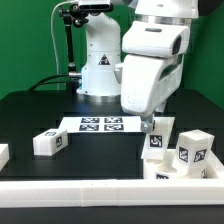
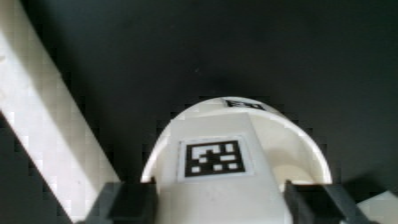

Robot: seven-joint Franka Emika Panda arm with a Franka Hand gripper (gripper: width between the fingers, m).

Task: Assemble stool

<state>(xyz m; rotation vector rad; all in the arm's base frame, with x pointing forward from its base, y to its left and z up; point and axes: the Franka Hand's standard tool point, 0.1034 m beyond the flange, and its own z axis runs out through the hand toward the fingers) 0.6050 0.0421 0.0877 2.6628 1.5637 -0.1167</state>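
On the black table (image 1: 30, 115), the white arm (image 1: 150, 75) is the largest thing. It rises from its base near the far edge and reaches down toward the corner where the edge nearest the exterior camera meets the edge on the exterior view's right. A long white rail (image 1: 100, 195) runs along that near edge. The marker board (image 1: 100, 125) lies flat around the middle of the table, just beside the arm's lower end.

In that near corner stands a tight group of white tagged stool pieces (image 1: 195, 150), touching or nearly touching one another; which of them is the seat cannot be told. The held leg (image 1: 160, 138) leans at the side of this group toward the marker board. A loose leg (image 1: 50, 143) lies well apart, nearer the edge on the exterior view's left, and another white piece (image 1: 3, 153) is cut off by the frame at that edge.

The gripper (image 2: 222, 200) is pinched onto the held leg. In the wrist view its dark fingers (image 2: 128, 200) press against the leg's two sides, and a square tag faces the camera between them.
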